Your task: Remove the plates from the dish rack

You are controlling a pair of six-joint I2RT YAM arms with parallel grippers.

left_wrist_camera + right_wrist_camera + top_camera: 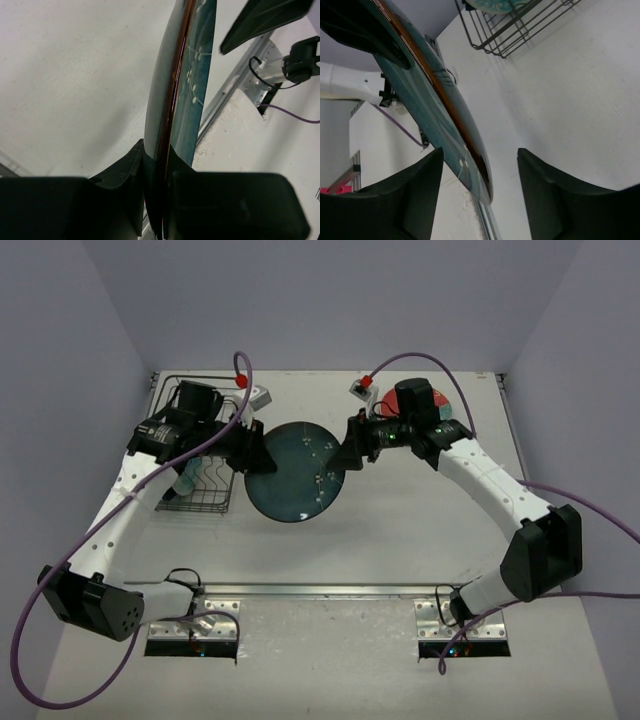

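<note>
Nearest the arm bases, the white table [400, 530] lies bare. Just beyond, at mid-table, a round dark teal plate [295, 475] appears to be held clear of the surface between both arms. The left gripper [252, 452] is clamped on the plate's left rim, which the left wrist view shows pinched edge-on between the fingers. The right gripper [352, 445] has its fingers spread on either side of the opposite rim, not visibly touching it. This looks like a handover, the left arm steadying the plate until the right can grip it. Farther left sits the wire dish rack [205, 502], with a light teal dish [188, 480] inside. At the far right, a red plate [458, 405] lies partly hidden behind the right arm, probably where unloaded plates go.
</note>
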